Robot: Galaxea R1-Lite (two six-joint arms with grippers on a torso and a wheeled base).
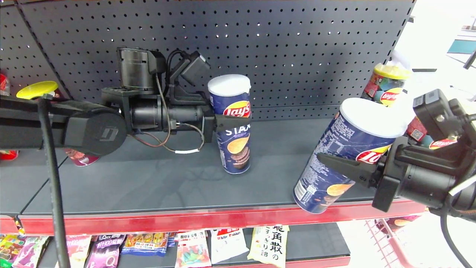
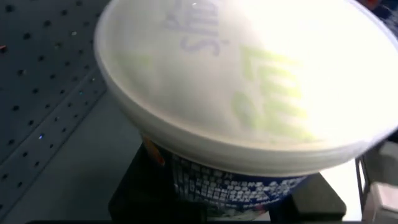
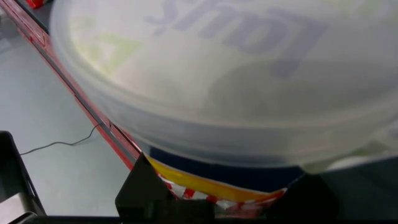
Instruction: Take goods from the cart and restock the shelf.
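Head view: nearest, the right gripper (image 1: pixel 353 163) is clamped on a blue chip can (image 1: pixel 327 141), gripping its upper half. The can is tilted. Its white lid leans toward the robot's right, and its base hangs at the red front lip (image 1: pixel 186 217) of the shelf (image 1: pixel 148 178), seemingly not resting on the board. The coming move likely turns on this lean: the long axis has to come upright and the base go inward past the lip before any release. Farther in, the left gripper (image 1: pixel 232 123) is closed around a second blue can (image 1: pixel 234 152), which stands upright mid-shelf with its base apparently on the board, well apart from the tilted one. Farthest back, against the pegboard (image 1: pixel 260 44), a yellow-lidded can (image 1: pixel 388 83) stands at the right end.
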